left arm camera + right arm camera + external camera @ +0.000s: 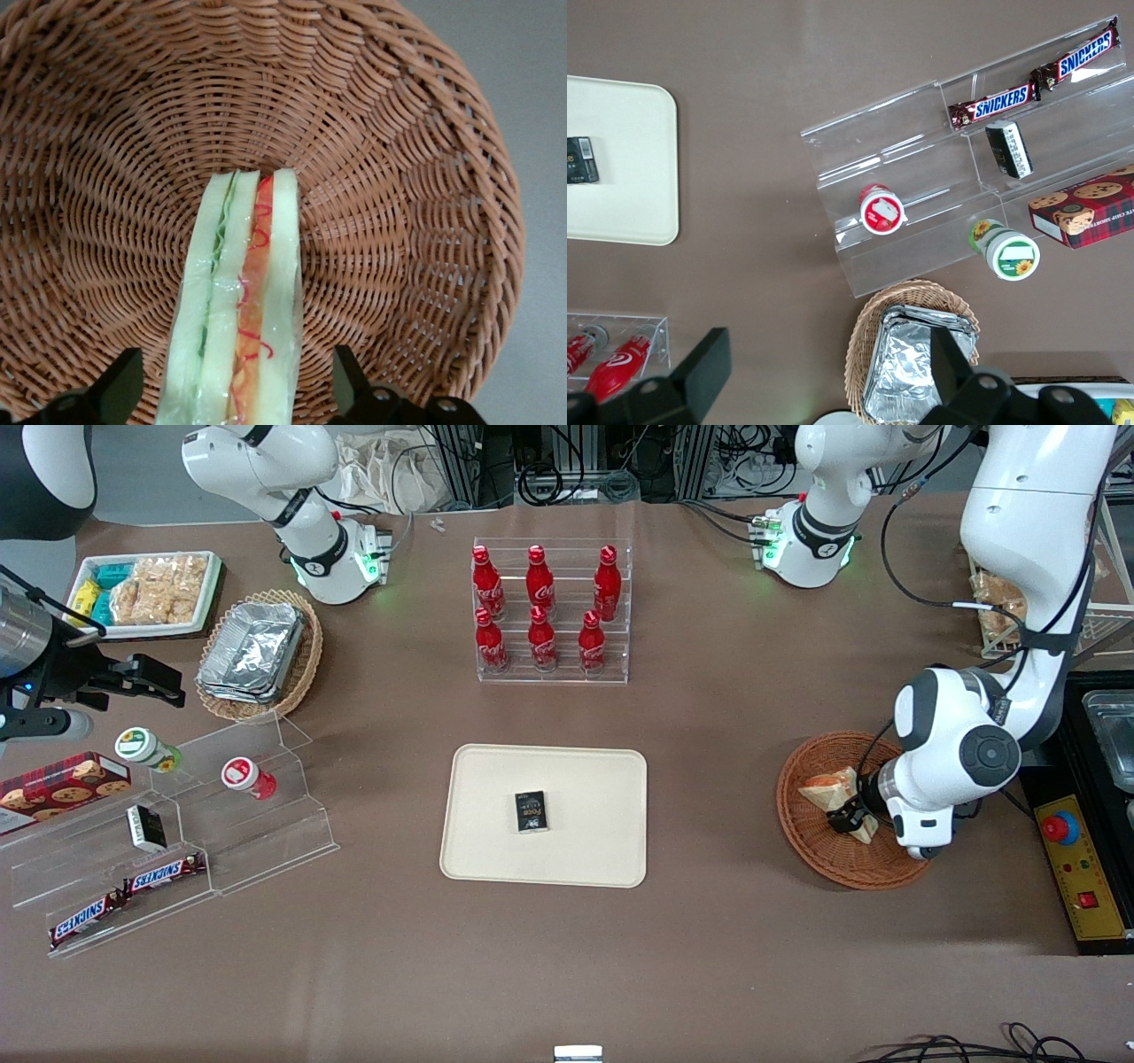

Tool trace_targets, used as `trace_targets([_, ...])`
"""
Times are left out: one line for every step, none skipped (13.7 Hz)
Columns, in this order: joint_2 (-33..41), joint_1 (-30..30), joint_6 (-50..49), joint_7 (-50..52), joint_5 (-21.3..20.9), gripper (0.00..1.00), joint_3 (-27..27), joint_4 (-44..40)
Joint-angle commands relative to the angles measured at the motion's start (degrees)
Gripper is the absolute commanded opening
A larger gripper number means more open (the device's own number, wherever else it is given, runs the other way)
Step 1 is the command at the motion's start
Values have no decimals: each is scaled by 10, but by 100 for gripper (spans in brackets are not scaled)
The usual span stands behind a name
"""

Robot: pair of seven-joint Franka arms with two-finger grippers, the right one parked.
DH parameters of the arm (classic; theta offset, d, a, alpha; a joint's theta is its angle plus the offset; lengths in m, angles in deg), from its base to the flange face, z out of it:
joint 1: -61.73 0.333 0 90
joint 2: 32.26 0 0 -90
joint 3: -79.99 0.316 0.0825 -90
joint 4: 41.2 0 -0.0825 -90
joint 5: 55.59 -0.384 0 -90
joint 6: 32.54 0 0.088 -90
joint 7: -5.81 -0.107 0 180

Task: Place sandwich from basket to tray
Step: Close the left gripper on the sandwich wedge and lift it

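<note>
Fig.: we see the left arm's gripper [849, 818] low in the round reddish-brown wicker basket [819, 852], fingers [113, 388] spread wide, one each side of the clear-wrapped triangular sandwich [237, 305], neither visibly touching it, nothing held. Sandwich stands on edge w/ filling layers up; its long axis runs straight between the fingers. Cream rectangular tray [580, 775] lies well apart on the desk, toward parked arm's end.

Left arm [1019, 531]: glossy white shells, dark grey joint caps, black cables along links. Gripper [235, 390]: black fingers. Green LED ring at base [811, 549].
</note>
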Motion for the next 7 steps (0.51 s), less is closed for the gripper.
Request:
trace_targets([8, 2, 6, 23, -19, 46, -2, 8])
trace_targets([12, 2, -4, 22, -22, 25, -3, 7])
trace_targets([18, 2, -30, 15, -24, 1, -3, 0])
trace_targets([29, 1, -58, 15, -28, 0, -5, -16])
trace_targets([38, 1, -86, 15, -30, 0, -6, -33])
trace_targets([52, -1, -108, 13, -29, 0, -7, -49])
trace_targets([64, -2, -133, 5, -29, 0, -8, -63])
